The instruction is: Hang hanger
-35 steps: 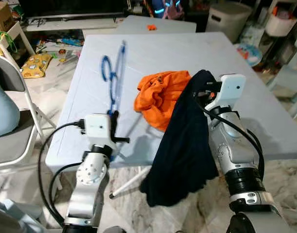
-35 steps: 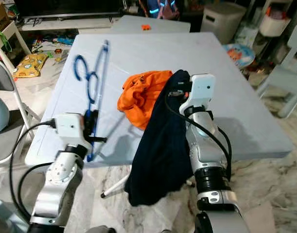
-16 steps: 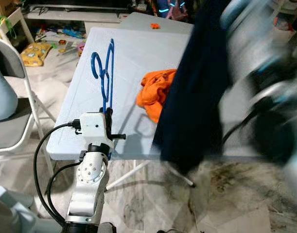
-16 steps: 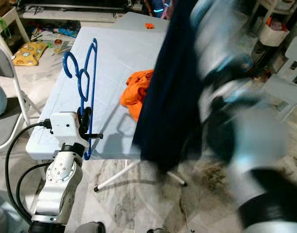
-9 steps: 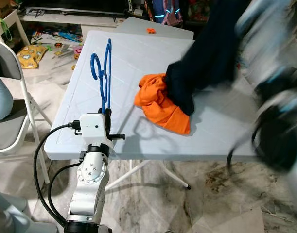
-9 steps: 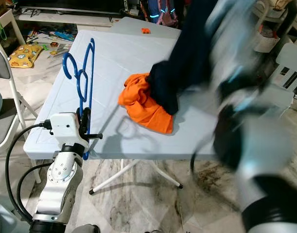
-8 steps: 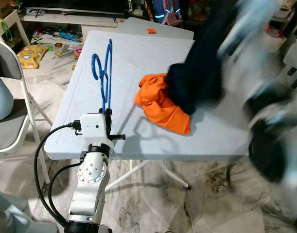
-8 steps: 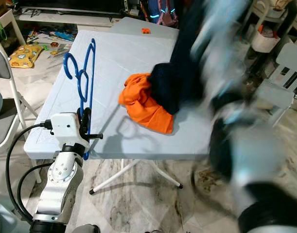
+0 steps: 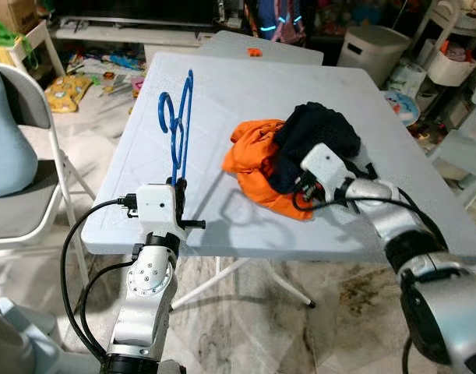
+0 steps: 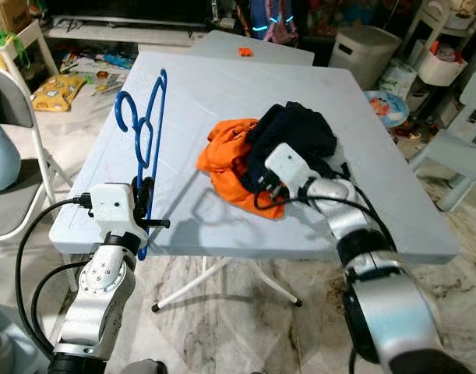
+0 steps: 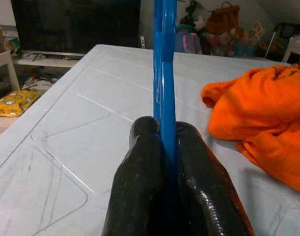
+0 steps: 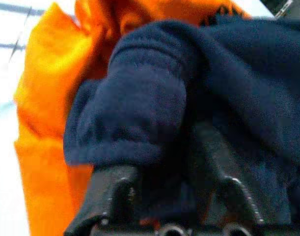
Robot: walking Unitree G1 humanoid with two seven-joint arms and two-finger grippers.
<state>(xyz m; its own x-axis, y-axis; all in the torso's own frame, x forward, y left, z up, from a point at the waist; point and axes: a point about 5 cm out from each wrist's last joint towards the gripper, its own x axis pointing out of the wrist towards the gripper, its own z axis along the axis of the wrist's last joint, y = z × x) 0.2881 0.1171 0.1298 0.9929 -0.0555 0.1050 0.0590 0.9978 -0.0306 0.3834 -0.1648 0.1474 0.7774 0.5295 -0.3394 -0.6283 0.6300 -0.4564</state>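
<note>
A blue hanger (image 9: 176,125) stands upright over the left part of the pale blue table (image 9: 222,86), hook end up. My left gripper (image 9: 178,187) is shut on its lower bar at the table's front edge; the left wrist view has the black fingers (image 11: 140,167) pinching the blue hanger (image 11: 164,73). An orange garment (image 9: 253,160) lies crumpled mid-table with a navy garment (image 9: 315,134) heaped on its right side. My right gripper (image 9: 300,185) lies low on the table, pushed into the navy garment (image 12: 140,108), with cloth wedged between its fingers (image 12: 113,189) and its tips buried.
A grey folding chair (image 9: 23,164) stands close to the table's left side. A second table (image 9: 261,48) and a white bin (image 9: 370,43) sit behind. Toys litter the floor at back left. A white chair (image 10: 471,117) is at the right.
My right arm swung the navy garment up from hanging off the table's front and laid it on the orange one. The left gripper kept the hanger upright. The camera shifted.
</note>
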